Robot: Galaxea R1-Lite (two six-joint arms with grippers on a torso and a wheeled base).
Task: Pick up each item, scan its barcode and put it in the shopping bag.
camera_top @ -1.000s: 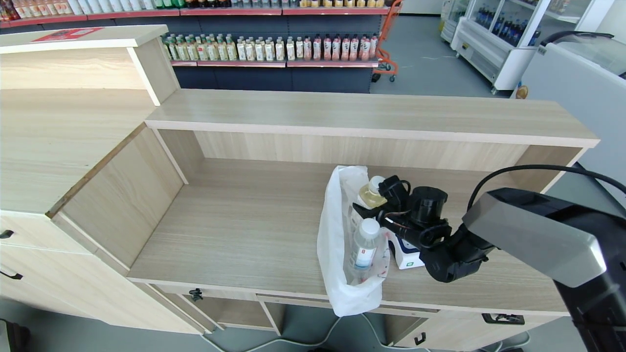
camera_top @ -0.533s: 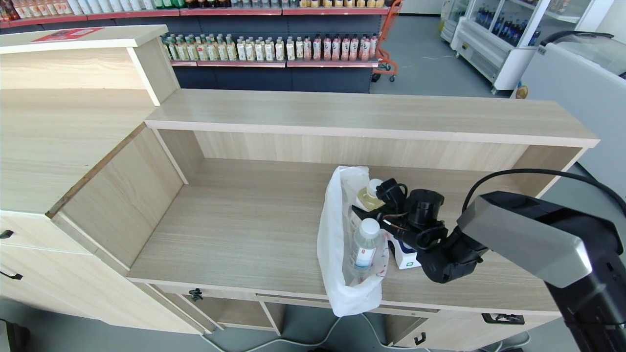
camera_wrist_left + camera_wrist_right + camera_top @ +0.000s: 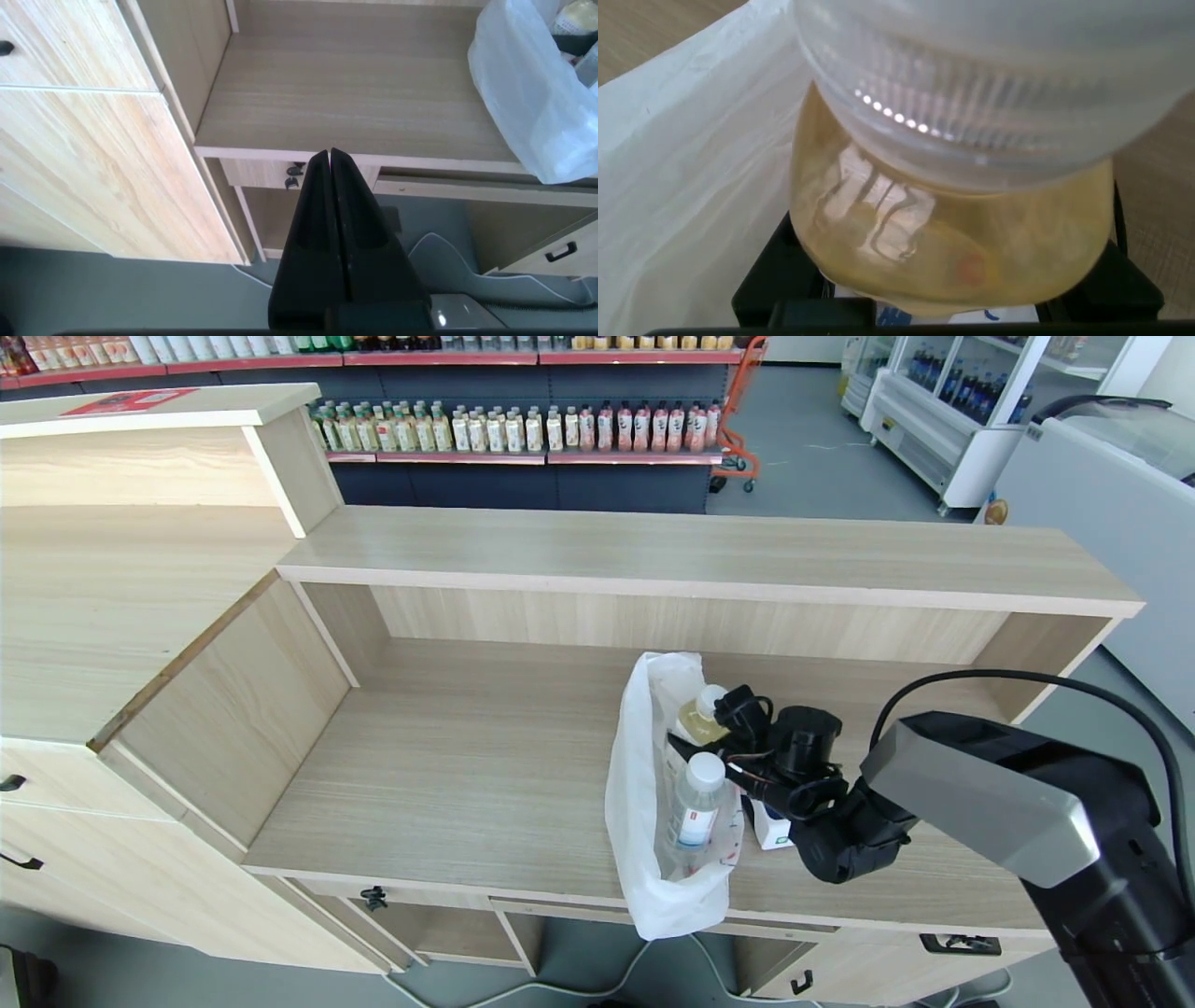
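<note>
A white plastic shopping bag (image 3: pixel 644 803) stands open at the counter's front edge, with a clear water bottle (image 3: pixel 698 803) upright inside. My right gripper (image 3: pixel 702 735) is shut on a bottle of yellow drink (image 3: pixel 698 717) with a white cap, held in the bag's mouth just behind the water bottle. Up close, the yellow bottle (image 3: pixel 952 215) sits between the black fingers (image 3: pixel 771 285), with the bag's white plastic (image 3: pixel 682 168) beside it. My left gripper (image 3: pixel 330 161) is shut on nothing, high over the counter's front edge and to the left of the bag (image 3: pixel 533 103).
A small white scanner (image 3: pixel 770 826) sits on the counter (image 3: pixel 448 775) right of the bag, partly behind my right arm. The counter has a raised back shelf (image 3: pixel 691 555) and a side wall on the left. Drawers and cables lie under its front edge.
My right arm has moved down and slightly left, lowering the yellow bottle deeper into the bag's mouth. The bag and the water bottle stayed put.
</note>
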